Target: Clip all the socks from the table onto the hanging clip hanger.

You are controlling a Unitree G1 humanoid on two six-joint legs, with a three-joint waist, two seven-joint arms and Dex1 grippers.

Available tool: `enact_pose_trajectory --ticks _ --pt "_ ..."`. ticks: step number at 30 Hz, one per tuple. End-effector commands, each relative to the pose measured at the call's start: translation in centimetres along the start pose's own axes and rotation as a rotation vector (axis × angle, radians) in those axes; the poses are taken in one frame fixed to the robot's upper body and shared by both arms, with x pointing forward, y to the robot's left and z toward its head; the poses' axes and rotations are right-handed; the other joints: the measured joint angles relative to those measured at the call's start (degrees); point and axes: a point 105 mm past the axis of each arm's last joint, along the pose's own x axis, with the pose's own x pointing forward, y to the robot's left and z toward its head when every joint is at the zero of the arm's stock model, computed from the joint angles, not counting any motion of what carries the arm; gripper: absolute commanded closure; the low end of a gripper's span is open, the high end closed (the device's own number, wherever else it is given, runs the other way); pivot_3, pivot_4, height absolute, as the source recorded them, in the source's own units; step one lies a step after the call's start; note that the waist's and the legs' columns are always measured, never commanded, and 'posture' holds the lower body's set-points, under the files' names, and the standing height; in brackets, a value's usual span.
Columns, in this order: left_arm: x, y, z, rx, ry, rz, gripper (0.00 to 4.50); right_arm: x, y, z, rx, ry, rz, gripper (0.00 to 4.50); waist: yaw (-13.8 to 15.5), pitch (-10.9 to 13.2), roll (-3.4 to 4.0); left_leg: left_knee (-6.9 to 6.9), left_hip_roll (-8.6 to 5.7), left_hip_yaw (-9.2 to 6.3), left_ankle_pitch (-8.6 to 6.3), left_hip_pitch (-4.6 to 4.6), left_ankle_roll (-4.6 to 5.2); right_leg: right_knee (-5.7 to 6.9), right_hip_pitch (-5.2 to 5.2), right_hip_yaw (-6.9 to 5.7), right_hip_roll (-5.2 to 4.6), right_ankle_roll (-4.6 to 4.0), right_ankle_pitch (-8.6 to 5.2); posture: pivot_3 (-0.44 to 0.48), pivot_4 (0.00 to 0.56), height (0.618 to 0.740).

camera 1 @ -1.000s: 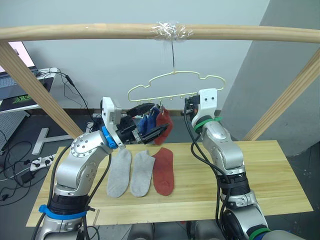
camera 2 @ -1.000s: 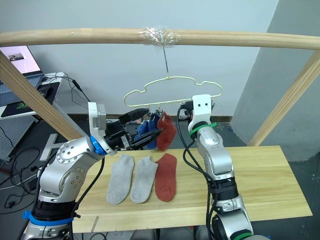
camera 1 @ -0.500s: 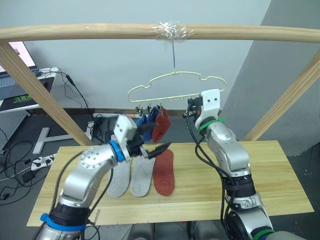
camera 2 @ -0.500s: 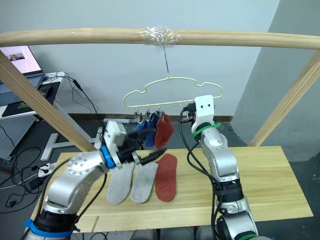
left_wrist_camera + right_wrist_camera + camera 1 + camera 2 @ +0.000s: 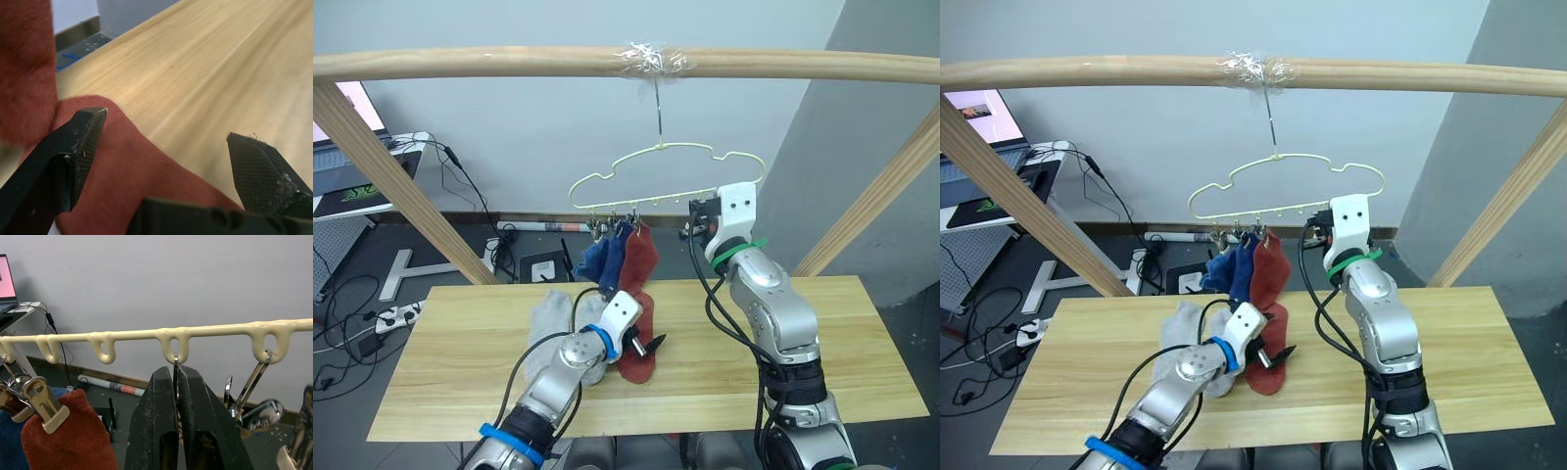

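Pale wooden planks make up the wide table [image 5: 822, 343], which stands under a round wooden pole [image 5: 489, 62] crossing the top of the scene. From that pole, at a wad of clear tape, hangs the thin pale yellow-green wire clip hanger [image 5: 661, 166] with its wavy outline. Two blue ankle socks [image 5: 605, 257] and one rust red ankle sock [image 5: 639, 257] hang clipped side by side at its left end. Below them on the table lie the second rust red sock [image 5: 142, 176] and, just to its left, two light grey socks [image 5: 548, 315], partly hidden by the left arm. The left claw [image 5: 166, 147] hangs low over the lying red sock, its black fingers spread wide apart and grasping nothing. The right claw [image 5: 177, 396] is raised to the hanger's lower rail, clenched on a small metal clip [image 5: 174, 369] hanging from one loop.
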Motion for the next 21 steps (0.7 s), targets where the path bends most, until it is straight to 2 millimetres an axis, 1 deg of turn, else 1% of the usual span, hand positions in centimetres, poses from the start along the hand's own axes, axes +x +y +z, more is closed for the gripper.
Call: enact_pose_trajectory --ticks 1,4,6,10,12,15,17,19,21 --pt "0.7 0.5 0.1 0.059 0.006 0.022 0.00 -0.4 -0.4 0.0 0.005 0.003 -0.028 4.49 0.0 0.0 0.00 0.00 0.00 0.00 0.00 0.00 0.00 -0.01 0.00 -0.01 0.00 0.00 0.00 0.093 0.161 0.740" --pt "1.0 1.6 -0.3 0.091 0.035 0.062 0.00 -0.6 -0.4 -0.1 0.005 0.006 -0.032 4.49 0.0 0.0 -0.01 0.00 -0.01 -0.01 0.00 0.00 0.00 0.00 0.00 -0.01 0.00 0.00 0.00 0.091 0.160 0.740" --pt "1.1 1.9 -0.5 0.084 0.046 0.072 0.00 -0.6 -0.4 -0.1 0.005 0.006 -0.033 4.49 0.0 0.0 -0.01 0.00 -0.01 -0.01 0.00 0.00 0.00 0.00 0.00 -0.02 0.00 0.00 0.00 0.090 0.158 0.740" --pt "1.3 1.1 -2.0 -0.016 0.117 0.046 0.00 -0.5 -0.6 0.0 0.003 0.004 -0.040 4.49 0.0 0.0 -0.02 0.00 -0.01 -0.01 0.00 0.00 0.00 0.00 0.00 -0.02 0.00 0.00 0.00 0.088 0.165 0.740" --pt "1.2 0.1 -2.6 -0.009 0.147 -0.007 0.00 -0.5 -0.7 0.0 0.004 0.003 -0.044 4.49 0.0 0.0 -0.02 0.00 -0.01 -0.02 0.00 0.00 0.00 0.00 0.02 -0.03 0.00 0.00 0.00 0.086 0.166 0.740" --pt "1.1 -0.7 -3.2 0.010 0.173 -0.046 0.58 -0.4 -0.7 0.2 0.006 -0.001 -0.048 4.50 -0.1 0.0 -0.03 0.00 -0.01 -0.01 0.00 0.06 0.00 0.01 0.06 -0.02 0.00 0.00 0.00 0.084 0.169 0.740" --pt "1.0 -1.3 -3.2 -0.010 0.172 -0.075 1.17 -0.4 -0.7 0.4 0.006 -0.003 -0.048 4.50 -0.1 0.0 -0.03 0.00 -0.01 -0.01 0.00 0.07 0.00 0.01 0.06 -0.02 0.00 0.00 0.00 0.082 0.173 0.740" --pt "0.8 -2.0 -3.2 -0.024 0.172 -0.106 1.63 -0.4 -0.8 0.4 0.006 -0.002 -0.050 4.50 -0.1 0.0 -0.02 0.00 0.00 -0.02 0.00 0.07 0.00 0.01 0.07 -0.03 0.00 0.00 0.00 0.083 0.175 0.740" --pt "0.8 -2.1 -3.1 -0.025 0.163 -0.115 2.20 -0.4 -0.9 0.3 0.005 0.001 -0.050 4.50 -0.1 0.0 -0.03 0.00 0.00 -0.01 0.00 0.07 0.00 0.01 0.07 -0.02 0.00 0.00 0.00 0.083 0.175 0.740"
